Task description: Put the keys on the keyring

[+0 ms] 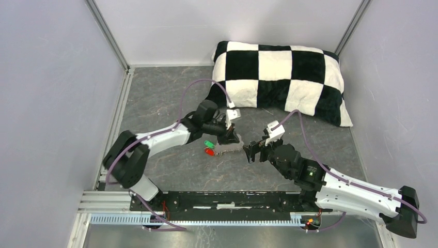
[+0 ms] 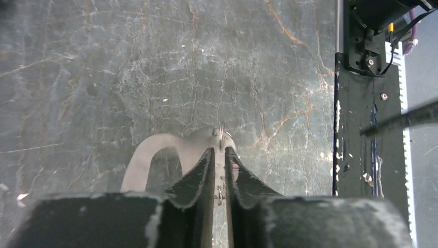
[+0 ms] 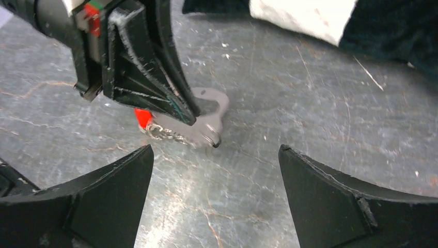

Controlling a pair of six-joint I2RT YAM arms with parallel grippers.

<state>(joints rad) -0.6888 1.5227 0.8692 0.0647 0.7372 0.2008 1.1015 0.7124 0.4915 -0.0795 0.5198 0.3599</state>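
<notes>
L gripper (image 1: 228,137) has its jaws almost together on nothing, above the keyring (image 2: 150,146), the flat grey fob. L wrist view shows the fob beyond its two fingers (image 2: 199,181), w/ a small metal ring (image 2: 221,137) just past the tips. The fob curves out beyond the tips and off to one side; can't tell if it touches the table (image 1: 155,103). Just beside L gripper, on the side away from the R arm, lie the red-tagged key (image 1: 209,152) & green-tagged key (image 1: 208,143). A fine chain (image 3: 165,134) runs from by the red tag along the fob's edge. R gripper (image 1: 251,152) is spread wide w/ nothing betw. its jaws, facing the fob, near but apart. Checked pillow (image 1: 279,77) sits well beyond both.
</notes>
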